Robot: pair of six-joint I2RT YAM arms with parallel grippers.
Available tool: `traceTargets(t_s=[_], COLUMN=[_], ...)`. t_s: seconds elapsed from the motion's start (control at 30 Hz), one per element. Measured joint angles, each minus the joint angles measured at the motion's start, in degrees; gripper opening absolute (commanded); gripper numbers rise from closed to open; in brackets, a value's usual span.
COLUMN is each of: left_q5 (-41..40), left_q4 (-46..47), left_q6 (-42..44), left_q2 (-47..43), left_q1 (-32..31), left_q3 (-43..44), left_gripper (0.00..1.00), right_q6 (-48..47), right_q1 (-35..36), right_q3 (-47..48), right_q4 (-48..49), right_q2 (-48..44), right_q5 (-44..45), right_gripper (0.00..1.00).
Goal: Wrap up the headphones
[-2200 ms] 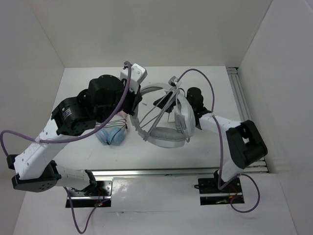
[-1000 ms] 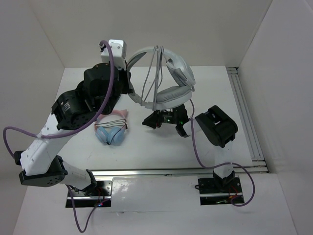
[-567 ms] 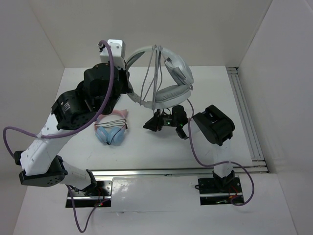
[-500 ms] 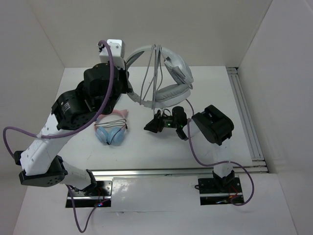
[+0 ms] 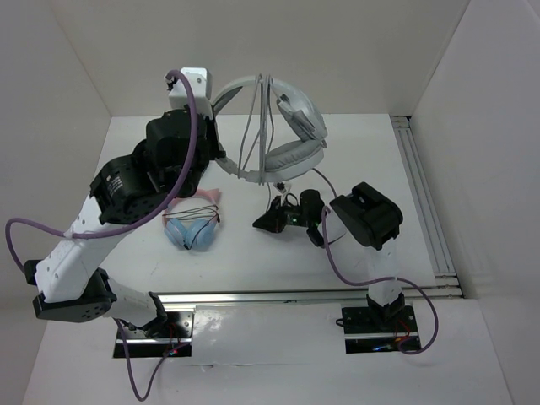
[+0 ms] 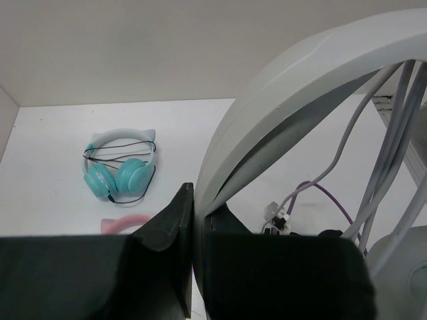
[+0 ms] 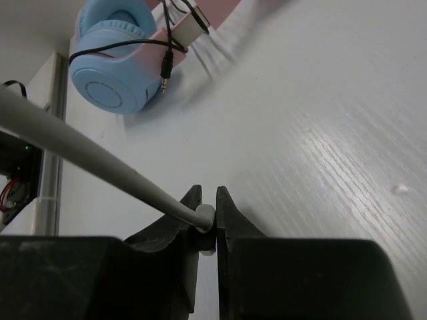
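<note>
Grey cable (image 7: 87, 150) we're pinching with right gripper (image 7: 207, 203), left gripper (image 6: 199, 213) clamping headphones (image 5: 291, 156) headband; hard tugging risks slipping.

R tool (image 7: 207, 215) tight on cable (image 7: 87, 148)

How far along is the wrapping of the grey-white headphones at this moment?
Done: several turns of the thin grey cable already cross the light grey-white over-ear headphones. In hand: the left gripper clamps the headband aloft; the right gripper, jaws shut, pinches the cable low near the table. Left: winding that last stretch on.
</note>
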Motion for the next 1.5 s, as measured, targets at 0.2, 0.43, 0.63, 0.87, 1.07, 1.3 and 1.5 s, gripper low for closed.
traceTargets(t_s=[0.2,0.43,0.63,0.87,1.07,1.3,1.5], left_q5=[3.2,11.7,16.3,16.6,15.1,15.8,19.6], left_q4=[-0.2,-0.4,0.4,0.8,1.0,-1.0,-0.6], left_q6=[-5.1,-11.7,-14.4,-16.8,-16.0,-11.6,-2.2], left_q2=[-0.3,5.9,16.7,22.3,22.3,23.0,16.5], left_q1=[9.9,26.7,32.5,39.8,38.4,33.7,25.1], left_q3=[-3.0,-2.4,2.8,-3.4,-12.0,-18.5,-30.1], left_gripper=[0.00,0.00,0.00,0.00,0.00,0.00,0.00], right_q6=[0.9,0.2,-3.3,-8.7,-15.3,-26.8,-33.2], right_q1=[3.0,14.3,24.6,35.7,38.1,37.6,35.1], right_q3=[-7.1,-12.2,-12.0,-5.2,6.8,20.0,27.6], right_q4=[0.0,-4.3,-18.4,-36.7,-50.4,-64.7,-72.3], right_q2=[-4.7,-13.3,-28.6,-44.8,-50.4,-50.2,-48.2], right_q5=[7.8,19.5,31.4,41.8,47.8,57.9,66.7], right_gripper=[0.00,0.00,0.00,0.00,0.00,0.00,0.00])
